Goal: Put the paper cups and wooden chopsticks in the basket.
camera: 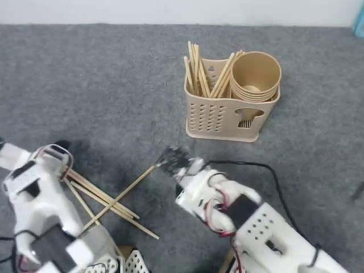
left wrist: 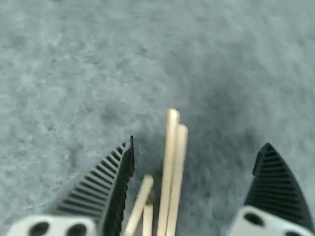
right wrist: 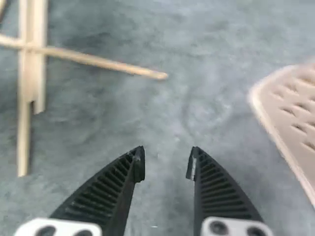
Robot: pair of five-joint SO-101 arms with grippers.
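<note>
1. A beige perforated plastic basket (camera: 222, 116) stands on the grey carpeted surface (camera: 102, 85). It holds a stack of tan paper cups (camera: 256, 77) in one compartment and upright wooden chopsticks (camera: 199, 71) beside them.
2. A crossed bunch of loose wooden chopsticks (camera: 108, 199) lies on the surface, well apart from the basket.
3. The left gripper (left wrist: 199, 145) hovers over their ends, its fingers wide apart on either side of two sticks.
4. The right gripper (right wrist: 167, 150) is near one stick's tip, its fingers slightly apart and holding nothing.
</note>
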